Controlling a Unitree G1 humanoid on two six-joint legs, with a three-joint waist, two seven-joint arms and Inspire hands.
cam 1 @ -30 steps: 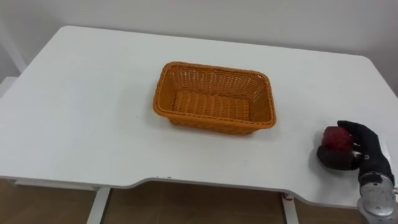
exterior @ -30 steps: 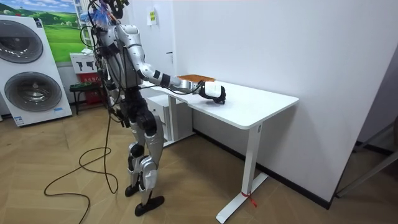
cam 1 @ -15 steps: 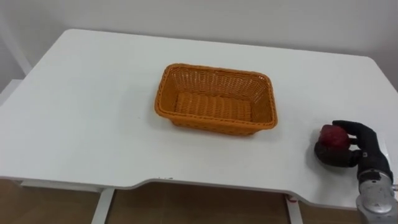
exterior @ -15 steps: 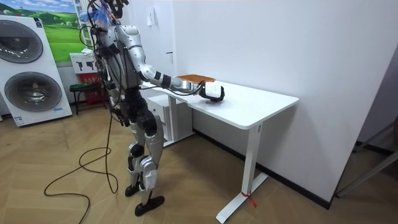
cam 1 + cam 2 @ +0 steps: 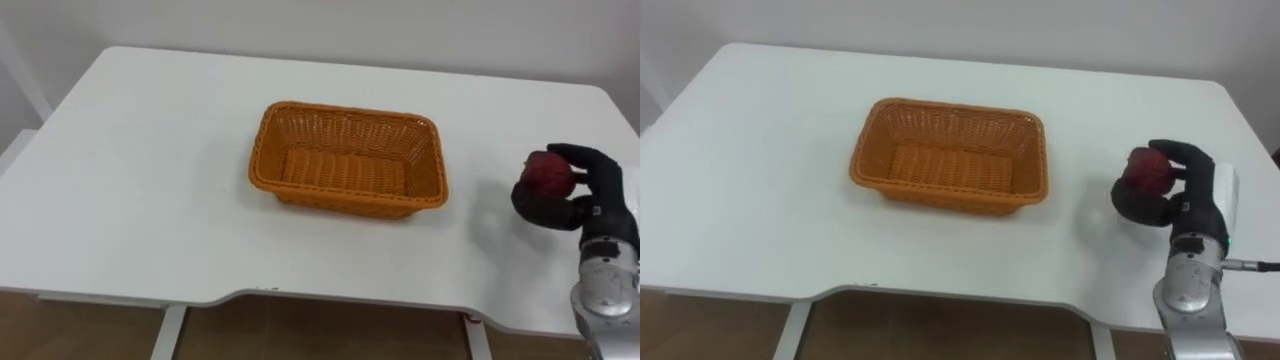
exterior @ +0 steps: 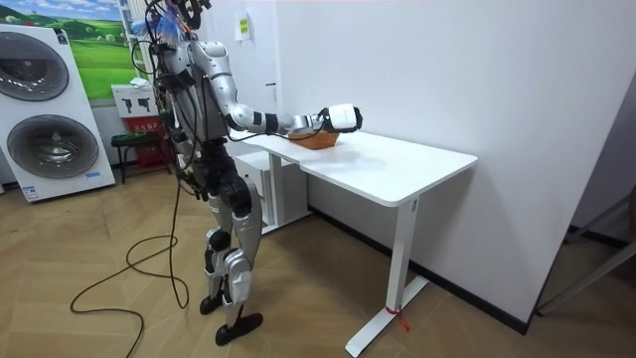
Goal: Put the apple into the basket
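Right hand [image 5: 578,195] curled round red apple [image 5: 545,172], orange wicker basket [image 5: 347,159] on white table [image 5: 140,170]

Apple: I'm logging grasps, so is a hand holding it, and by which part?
Yes. The right hand holds the apple, with its fingers curled over the top and far side and its thumb on the near, lower side, above the table.

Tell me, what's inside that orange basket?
Nothing: the basket shows only its bare woven bottom, though its near wall hides a thin strip of it. The apple is off to the side, held in the right hand.
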